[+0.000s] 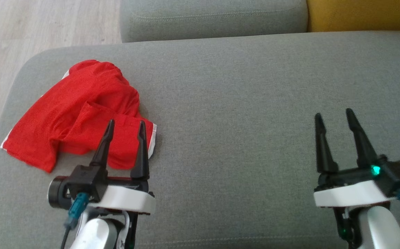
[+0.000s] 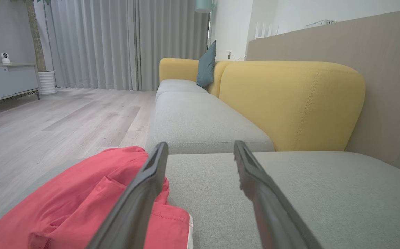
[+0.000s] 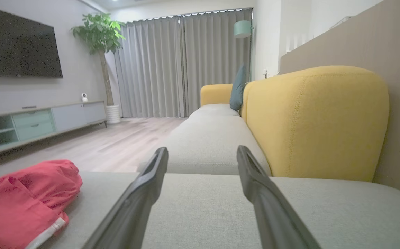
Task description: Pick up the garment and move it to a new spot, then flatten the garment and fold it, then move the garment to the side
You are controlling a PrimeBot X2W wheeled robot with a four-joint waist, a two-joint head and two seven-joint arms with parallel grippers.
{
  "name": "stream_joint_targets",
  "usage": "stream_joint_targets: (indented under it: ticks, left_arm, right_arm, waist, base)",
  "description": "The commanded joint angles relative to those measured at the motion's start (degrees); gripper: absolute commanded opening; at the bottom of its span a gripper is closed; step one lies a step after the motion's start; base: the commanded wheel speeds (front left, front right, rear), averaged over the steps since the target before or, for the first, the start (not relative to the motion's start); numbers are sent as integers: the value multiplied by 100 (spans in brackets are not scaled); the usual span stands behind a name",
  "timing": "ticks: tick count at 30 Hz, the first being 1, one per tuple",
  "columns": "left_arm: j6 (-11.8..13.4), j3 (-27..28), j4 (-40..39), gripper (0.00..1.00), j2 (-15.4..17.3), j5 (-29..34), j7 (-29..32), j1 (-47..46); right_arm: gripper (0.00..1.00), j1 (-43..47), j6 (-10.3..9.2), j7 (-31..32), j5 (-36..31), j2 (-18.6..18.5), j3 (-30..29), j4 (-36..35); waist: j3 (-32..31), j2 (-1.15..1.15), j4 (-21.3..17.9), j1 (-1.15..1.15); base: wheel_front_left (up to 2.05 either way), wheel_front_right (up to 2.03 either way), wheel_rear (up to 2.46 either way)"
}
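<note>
The garment is red with white trim and lies crumpled on the left part of the grey sofa seat. My left gripper hovers open over the garment's near right corner, nothing between its fingers. In the left wrist view the garment lies lower left, under the left finger of my left gripper. My right gripper stands open above bare cushion far to the right. In the right wrist view the garment sits at lower left, well apart from my right gripper.
A second grey seat cushion adjoins at the back, with a yellow backrest at the right. Wooden floor lies past the cushion's left edge. A TV cabinet and potted plant stand far off.
</note>
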Motion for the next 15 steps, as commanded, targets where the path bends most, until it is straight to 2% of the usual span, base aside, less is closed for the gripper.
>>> stream_joint_targets:
  ticks: [1,6,8,15]
  left_arm:
    - [40,187,-268,100,25,129,-88,-306]
    - [-85,403,-382,100,-141,181,-172,-192]
    - [-219,571,-418,100,-259,274,-222,-113]
    - [-533,817,-314,100,-437,699,-320,26]
  right_arm:
    - [100,-163,39,-85,101,-48,104,-235]
    - [100,-149,41,-170,620,-50,-28,-205]
    - [100,-144,42,-220,782,-52,-78,-120]
    - [100,-121,44,-319,780,-54,-68,134]
  waist:
    - [3,0,5,0]
    - [13,0,27,0]
    - [15,0,39,0]
    - [-8,0,43,0]
  base:
    - [0,0,0]
    - [0,0,0]
    - [0,0,0]
    - [0,0,0]
